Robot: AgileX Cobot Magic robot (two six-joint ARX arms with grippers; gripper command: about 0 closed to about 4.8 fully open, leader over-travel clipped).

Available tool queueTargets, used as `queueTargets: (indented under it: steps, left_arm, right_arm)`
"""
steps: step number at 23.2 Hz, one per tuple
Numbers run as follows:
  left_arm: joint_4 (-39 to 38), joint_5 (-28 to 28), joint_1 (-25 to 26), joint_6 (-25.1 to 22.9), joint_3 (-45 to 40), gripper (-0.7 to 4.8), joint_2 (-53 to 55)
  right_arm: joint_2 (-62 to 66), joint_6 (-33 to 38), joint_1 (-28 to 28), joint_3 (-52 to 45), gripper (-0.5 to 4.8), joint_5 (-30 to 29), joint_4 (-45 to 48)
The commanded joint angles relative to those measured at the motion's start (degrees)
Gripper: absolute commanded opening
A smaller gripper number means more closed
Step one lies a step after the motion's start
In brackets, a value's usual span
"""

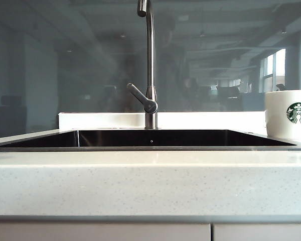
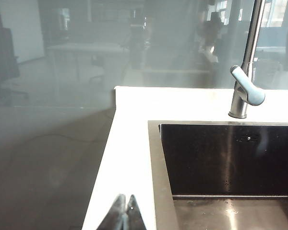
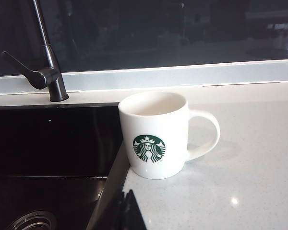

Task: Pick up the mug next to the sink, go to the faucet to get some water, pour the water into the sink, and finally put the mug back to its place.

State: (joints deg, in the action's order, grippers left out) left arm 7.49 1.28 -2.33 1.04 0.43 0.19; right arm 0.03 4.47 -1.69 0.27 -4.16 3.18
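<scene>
mug (image 3: 156, 135): upright on the counter (image 3: 240, 182), touching the sink's right rim; long axis vertical, mouth up
mug handle: points away from the sink
mug contents: inside looks empty, white
sink (image 1: 150, 138): dark basin; drain grate in the floor, no standing water that I can see
faucet (image 1: 149, 65): behind the sink, lever angled left in the exterior view
logo: green Starbucks siren, no legible text
my left gripper (image 2: 125, 215): fingers pressed together, empty, over the counter left of the sink
my right gripper (image 3: 127, 211): fingers pressed together, empty, just short of the mug
</scene>
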Motion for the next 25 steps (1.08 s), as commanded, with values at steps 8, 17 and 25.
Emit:
queueTargets:
  steps: [8, 17, 25]
  left_arm:
    - [0.3, 0.0, 0.1, 0.0, 0.2, -0.05, 0.0]
    - [1.3, 0.1, 0.1, 0.0, 0.2, -0.05, 0.0]
    - [1.4, 0.0, 0.1, 0.0, 0.2, -0.05, 0.0]
  right_arm:
    - [-0.1, -0.2, 0.3, -0.2, -0.08, 0.0, 1.4]
    - [1.6, 13.5, 0.2, 6.2, -0.09, 11.0, 10.7]
    - [36.9, -4.8, -0.5, 17.6, -0.07, 11.8, 19.6]
